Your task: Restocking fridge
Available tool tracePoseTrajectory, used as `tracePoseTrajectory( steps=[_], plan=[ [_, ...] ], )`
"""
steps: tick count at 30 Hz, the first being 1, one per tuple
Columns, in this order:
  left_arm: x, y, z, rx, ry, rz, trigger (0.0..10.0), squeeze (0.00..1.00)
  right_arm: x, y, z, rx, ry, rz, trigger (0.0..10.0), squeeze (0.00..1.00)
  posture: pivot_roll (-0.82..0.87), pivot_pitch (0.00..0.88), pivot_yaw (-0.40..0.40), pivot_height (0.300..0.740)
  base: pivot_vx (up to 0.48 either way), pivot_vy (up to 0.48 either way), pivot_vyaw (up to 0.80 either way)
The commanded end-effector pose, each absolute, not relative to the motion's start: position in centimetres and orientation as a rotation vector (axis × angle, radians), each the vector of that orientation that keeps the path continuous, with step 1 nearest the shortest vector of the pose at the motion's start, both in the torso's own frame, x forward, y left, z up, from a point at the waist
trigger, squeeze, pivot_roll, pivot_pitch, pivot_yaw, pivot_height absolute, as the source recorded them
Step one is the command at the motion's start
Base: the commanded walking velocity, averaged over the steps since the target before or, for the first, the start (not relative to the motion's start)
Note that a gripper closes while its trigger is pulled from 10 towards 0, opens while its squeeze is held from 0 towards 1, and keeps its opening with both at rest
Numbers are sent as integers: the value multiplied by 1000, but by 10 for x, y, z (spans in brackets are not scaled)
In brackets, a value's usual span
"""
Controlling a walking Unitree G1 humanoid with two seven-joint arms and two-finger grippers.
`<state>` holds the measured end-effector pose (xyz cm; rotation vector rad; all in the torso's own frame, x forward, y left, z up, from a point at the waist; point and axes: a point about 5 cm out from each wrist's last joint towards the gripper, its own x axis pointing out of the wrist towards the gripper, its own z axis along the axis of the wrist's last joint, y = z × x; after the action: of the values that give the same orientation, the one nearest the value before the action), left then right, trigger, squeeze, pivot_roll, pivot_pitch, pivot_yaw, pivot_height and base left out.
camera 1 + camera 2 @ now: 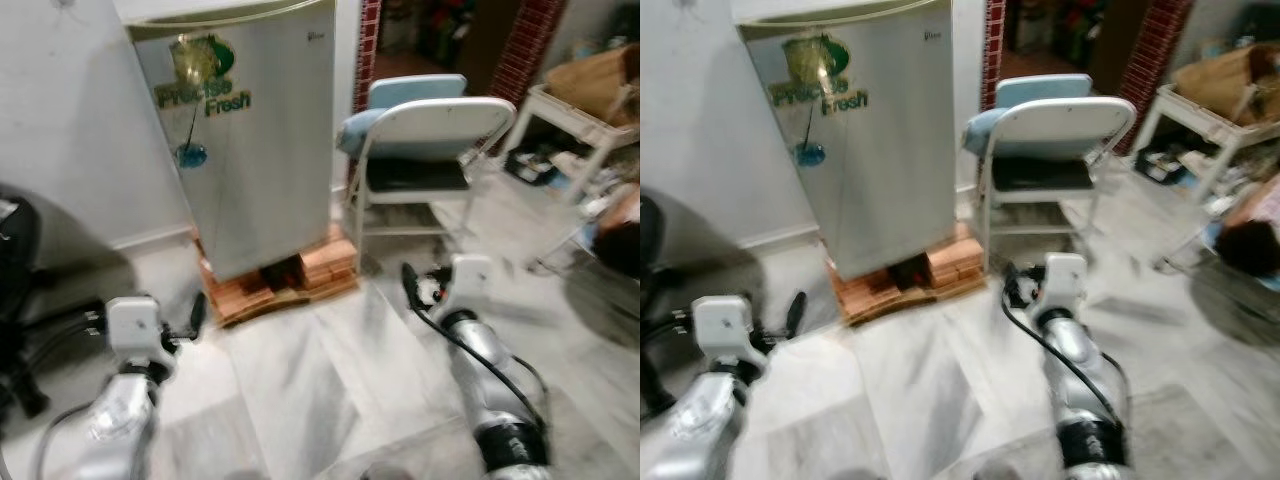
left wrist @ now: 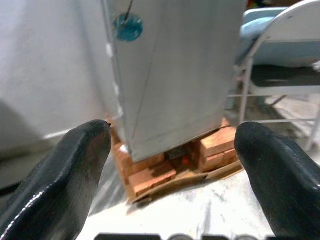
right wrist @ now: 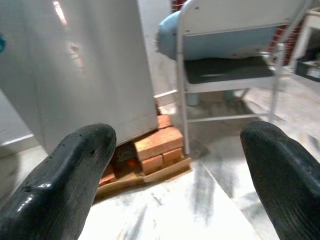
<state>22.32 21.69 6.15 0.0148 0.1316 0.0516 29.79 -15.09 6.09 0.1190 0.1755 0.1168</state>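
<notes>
Left eye view showed the fridge (image 1: 250,140) shut at upper left on bricks (image 1: 325,265), a chair (image 1: 430,150) beside it. Left wrist view had the left gripper (image 2: 172,175) spread wide, empty; right wrist view, the right gripper (image 3: 180,175) likewise. Its door looked stiff and slick, best pulled at the free edge.

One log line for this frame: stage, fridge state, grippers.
stage: approach | fridge: door shut, on bricks | left gripper: open, empty | right gripper: open, empty | folding chair: beside fridge
</notes>
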Motion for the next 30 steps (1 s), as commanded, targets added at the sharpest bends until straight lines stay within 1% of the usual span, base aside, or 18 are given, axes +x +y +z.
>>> tracePoseTrajectory(
  steps=[1,13,16,19,23,30],
  plan=[
    [227,210,63,16,117,21,10000,0,301,-160,66,102,155,93,10000,0,-23,19,31,735,281,390,-488],
    [221,216,58,19,140,39,10000,0,301,-162,66,88,151,89,10000,0,-18,18,27,735,325,354,0],
    [219,219,56,23,146,46,10000,0,300,-163,66,77,148,90,10000,0,-18,19,24,735,334,345,0],
    [213,224,52,31,160,69,10000,0,299,-167,69,28,121,91,10000,0,-15,19,21,735,334,345,0],
    [210,226,50,34,166,85,10000,0,298,-171,67,20,131,83,10000,0,-10,25,7,735,334,345,0],
    [210,227,50,54,162,102,10000,0,303,-172,70,12,125,83,10000,0,-6,25,0,735,332,347,0]
  ],
)
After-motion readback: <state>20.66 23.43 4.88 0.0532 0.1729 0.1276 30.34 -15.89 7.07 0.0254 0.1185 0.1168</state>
